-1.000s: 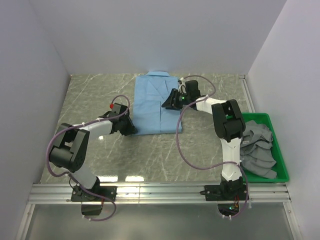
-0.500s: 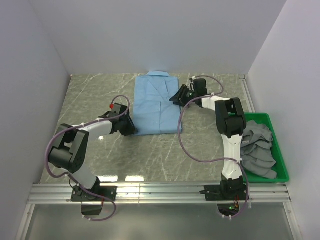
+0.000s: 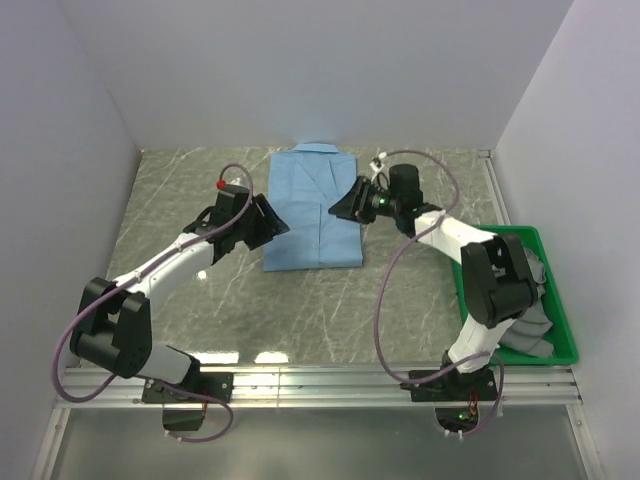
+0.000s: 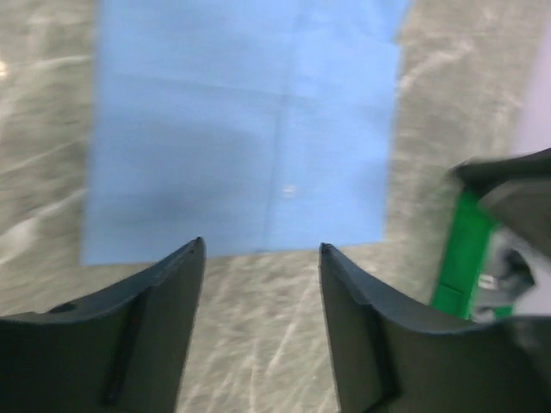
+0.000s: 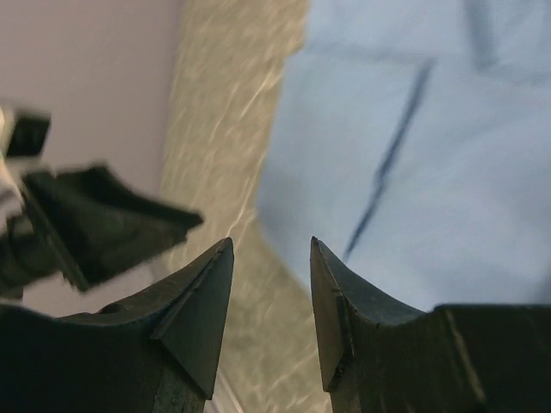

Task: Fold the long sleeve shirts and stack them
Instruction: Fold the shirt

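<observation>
A folded light blue long sleeve shirt (image 3: 313,205) with a pointed collar lies flat at the back middle of the table; it also shows in the left wrist view (image 4: 245,129) and in the right wrist view (image 5: 430,155). My left gripper (image 3: 272,222) hangs open and empty above the shirt's left edge; its fingertips (image 4: 194,254) frame bare table just off the cloth. My right gripper (image 3: 338,209) hangs open and empty over the shirt's right side, holding no cloth (image 5: 271,245). More grey cloth garments (image 3: 515,290) lie piled in the green tray.
A green tray (image 3: 570,340) stands at the right edge of the marbled table (image 3: 200,300), and its green rim shows in the left wrist view (image 4: 456,258). White walls close the back and both sides. A metal rail (image 3: 320,385) runs along the near edge.
Both grippers have lifted off the shirt. The left arm rose and swung up toward the shirt's left edge; the right arm pulled back and raised its elbow. The shirt's bottom edge now lies flatter.
</observation>
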